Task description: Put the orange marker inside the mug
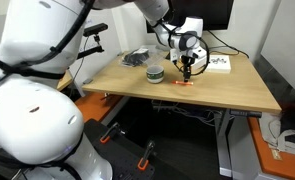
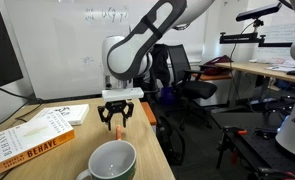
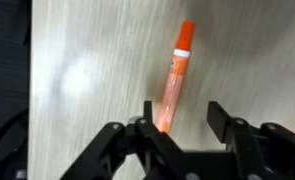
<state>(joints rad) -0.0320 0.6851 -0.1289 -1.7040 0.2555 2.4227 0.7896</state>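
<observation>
straddling the orange marker (image 3: 174, 80), wrist-view claw (image 3: 181, 112)

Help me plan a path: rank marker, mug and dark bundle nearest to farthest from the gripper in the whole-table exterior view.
1. Marker, on the table directly under the gripper.
2. Mug, to picture-left of it.
3. Dark bundle, farther left, beyond the mug.

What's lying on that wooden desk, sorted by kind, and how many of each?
Orange marker: 1
Mug: 1
Books: 2, one with a printed title, one pale behind it
Dark item, too small to identify: 1
Total: 5
</observation>
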